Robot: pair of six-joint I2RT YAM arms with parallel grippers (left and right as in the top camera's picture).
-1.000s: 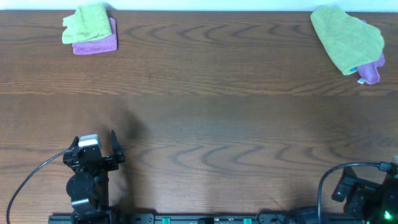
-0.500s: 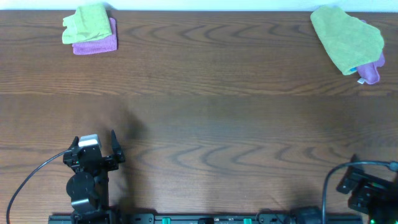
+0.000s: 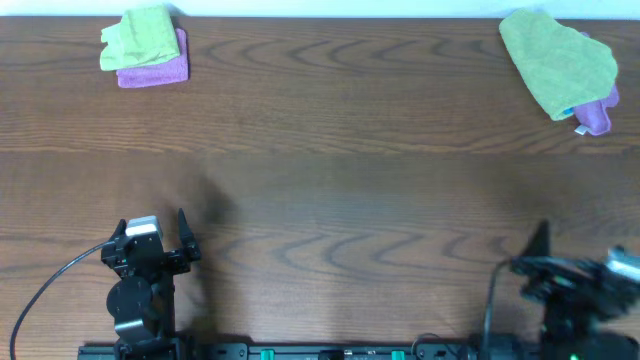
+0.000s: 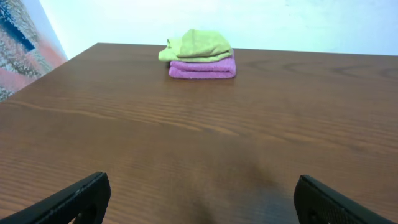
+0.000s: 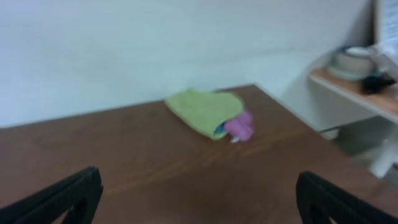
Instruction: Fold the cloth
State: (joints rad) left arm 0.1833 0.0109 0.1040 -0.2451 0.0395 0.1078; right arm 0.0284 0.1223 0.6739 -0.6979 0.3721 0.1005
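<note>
Left jaws and right jaws gape wide, empty. A rumpled green cloth [image 3: 558, 55] lies at the surface's [image 3: 330, 180] far right corner, folded cloths [image 3: 148, 52] far left.

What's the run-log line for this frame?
phase: pre-grasp | left gripper: open, empty | right gripper: open, empty | folded stack: far left | loose green cloth: far right, untouched
</note>
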